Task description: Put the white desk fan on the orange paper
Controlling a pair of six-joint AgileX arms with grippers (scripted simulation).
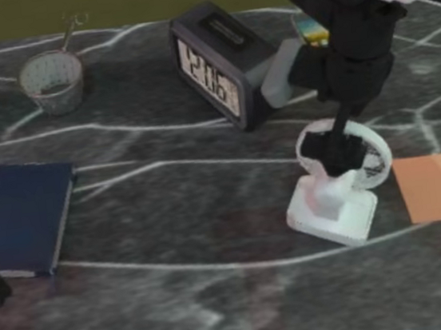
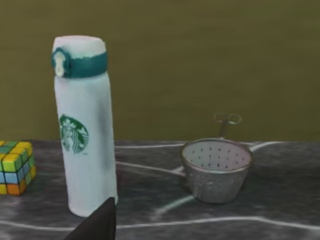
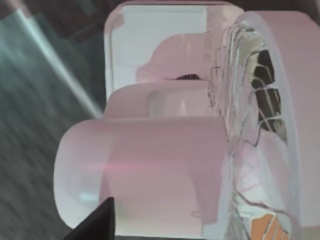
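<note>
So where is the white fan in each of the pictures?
Top view: the white desk fan stands right of centre, just left of the orange paper, with the right pincer down on its head.
Left wrist view: not in it; only a white bottle, a strainer and a colour cube.
Right wrist view: the fan fills the picture, very close.
Shared landmark: the orange paper, glimpsed through the grille.
</note>
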